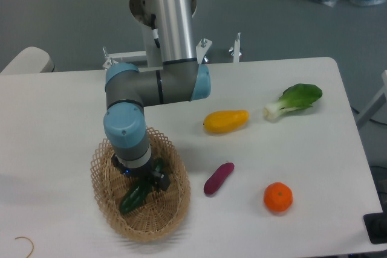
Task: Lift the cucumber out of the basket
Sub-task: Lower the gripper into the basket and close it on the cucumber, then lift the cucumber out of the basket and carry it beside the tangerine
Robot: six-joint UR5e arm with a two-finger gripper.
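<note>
Down at the left of the white table [66, 119], near its front edge, sits the basket [170, 206], an oval of light tan wicker with a looped, scalloped rim, shallow and open-weave. Inside it lies the cucumber [134, 197], dark green and glossy, slim and slightly curved, running on a slant from the basket's floor at lower left up toward the gripper [151, 180]. The gripper reaches down into the basket from the arm's blue-capped wrist and sits right at the cucumber's upper end, its dark fingers to either side of that end, but the wrist hides the tips and I cannot tell whether they are clamped on the vegetable or only close beside it. Further right, clear of the basket, a small purple vegetable [218, 178] lies on the table. Above it rests a yellow mango-like fruit [225, 121]. Right again, a bok choy [294, 101] lies near the back, and an orange [278, 197] sits toward the front.
</note>
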